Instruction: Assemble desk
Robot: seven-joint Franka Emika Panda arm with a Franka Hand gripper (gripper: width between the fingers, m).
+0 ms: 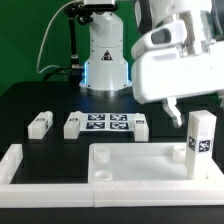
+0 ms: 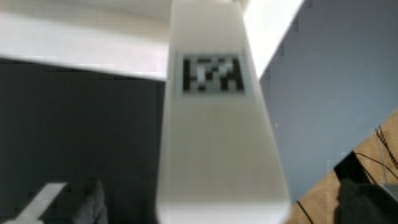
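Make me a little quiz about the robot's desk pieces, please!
1. Count: how many leg blocks lie flat on the black table, leaving out the upright leg block?
2. True or false: the upright leg block is at the end of the tabletop on the exterior view's left.
3. Pick one: what lies between two of the flat leg blocks?
A. the marker board
B. a red cup
C. a screwdriver

Key: 1. three. 2. false, it is at the end on the exterior view's right. 3. A.
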